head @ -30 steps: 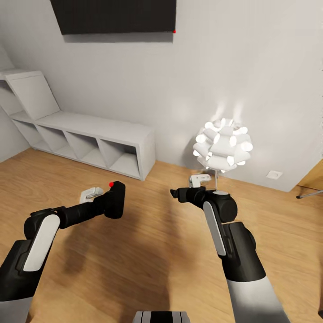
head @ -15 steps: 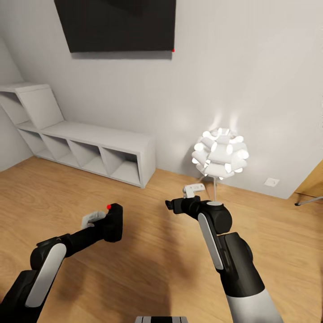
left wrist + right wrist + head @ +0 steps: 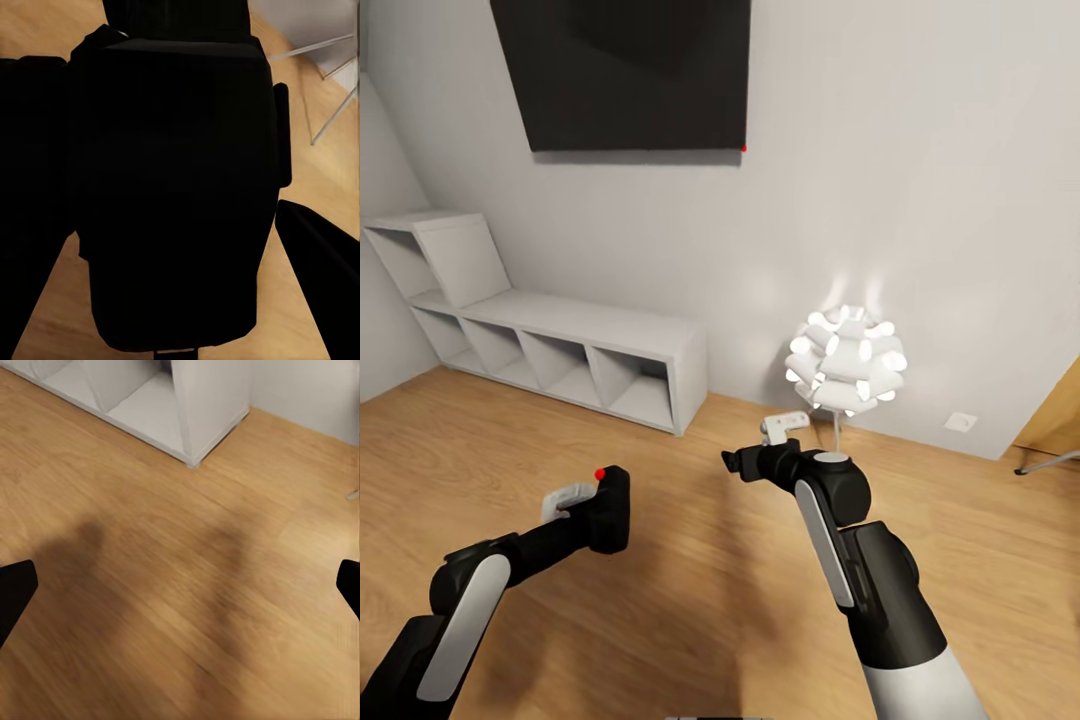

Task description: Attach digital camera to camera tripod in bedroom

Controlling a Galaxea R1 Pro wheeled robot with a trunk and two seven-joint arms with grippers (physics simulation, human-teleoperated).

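While left hand (image 3: pixel 595 515) grips digital camera (image 3: pixel 610 508), right hand (image 3: pixel 732 464) gapes empty; wood floor (image 3: pixel 690 590), white shelves (image 3: pixel 560 340), lit lamp (image 3: pixel 847 360).

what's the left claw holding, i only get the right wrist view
Observer: The left claw is shut on the camera, red button up.
Operator: tripod anywhere
Observer: A thin grey leg pokes in at the head view's right edge; I can't tell whether it is the tripod's.
Operator: what's past my right claw
Observer: A lit lamp stands by the wall beyond the right claw.
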